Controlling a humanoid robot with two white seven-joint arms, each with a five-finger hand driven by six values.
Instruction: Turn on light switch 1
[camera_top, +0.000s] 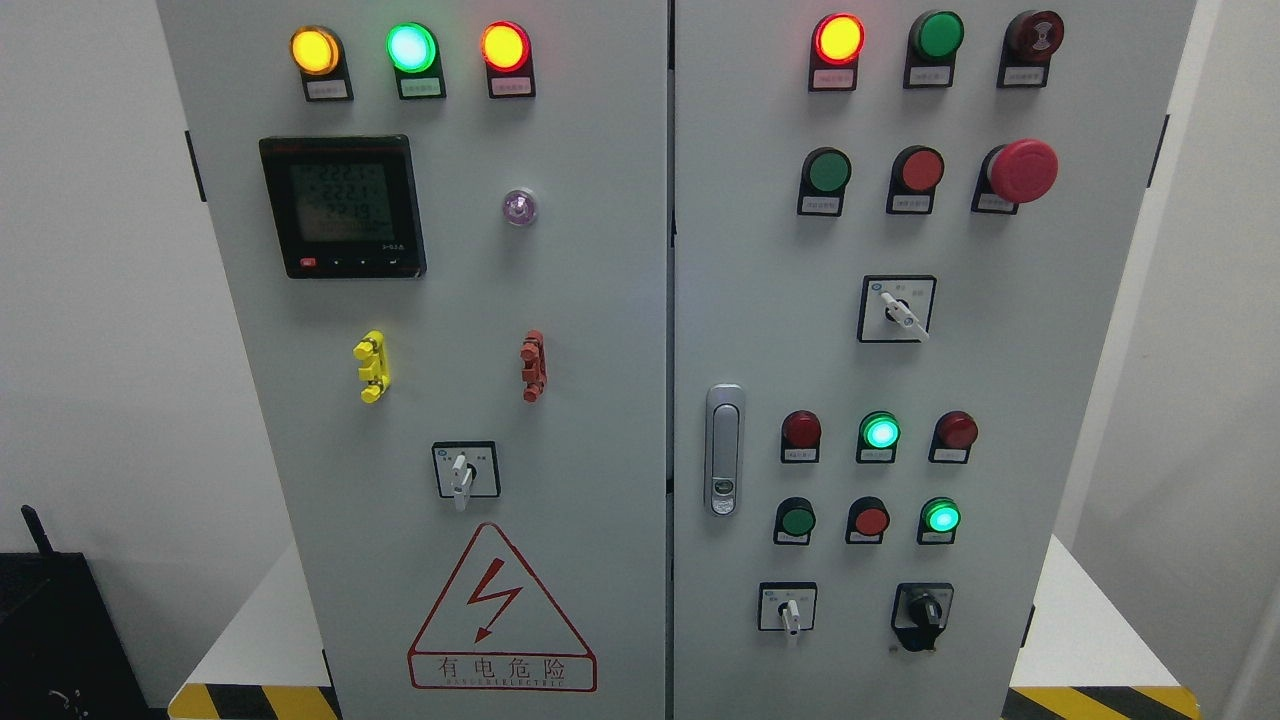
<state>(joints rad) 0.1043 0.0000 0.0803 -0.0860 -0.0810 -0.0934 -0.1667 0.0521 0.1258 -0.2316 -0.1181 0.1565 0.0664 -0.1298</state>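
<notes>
We stand in front of a big grey cabinet (560, 300) with two doors. We cannot see either hand, so we cannot tell how our fingers are. Which one is light switch 1, we cannot tell; the labels are too small to read. A white turn switch (465, 470) sits low on the left door. Near it, above, are a yellow clip (371, 365) and a red clip (533, 366).

Your head camera faces a grey two-door control cabinet (560, 350), no hands in frame.
Left door: amber, green and red lamps lit above a digital meter (343, 206); right door: a lit red lamp (838, 39), two green buttons glowing.
</notes>
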